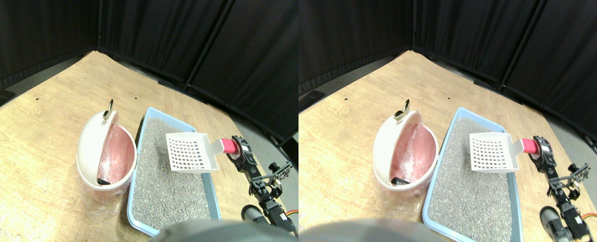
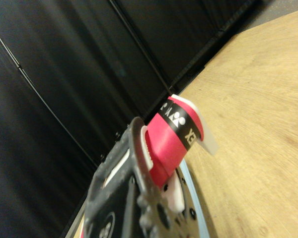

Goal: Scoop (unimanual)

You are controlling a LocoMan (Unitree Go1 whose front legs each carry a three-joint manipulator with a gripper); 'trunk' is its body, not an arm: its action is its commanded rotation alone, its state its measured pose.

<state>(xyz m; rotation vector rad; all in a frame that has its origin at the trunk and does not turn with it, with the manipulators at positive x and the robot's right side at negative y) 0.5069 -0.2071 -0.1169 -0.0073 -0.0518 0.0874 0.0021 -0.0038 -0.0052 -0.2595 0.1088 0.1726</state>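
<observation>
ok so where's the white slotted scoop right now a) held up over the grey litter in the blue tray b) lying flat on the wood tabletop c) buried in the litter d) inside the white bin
a: the scoop hangs above the grey litter in the blue tray, its red handle at the tool, with the white bin off to the side.

Black curtains [image 1: 177, 40] on dark poles enclose a pale wooden tabletop [image 1: 36, 136], meeting at a far corner.
</observation>
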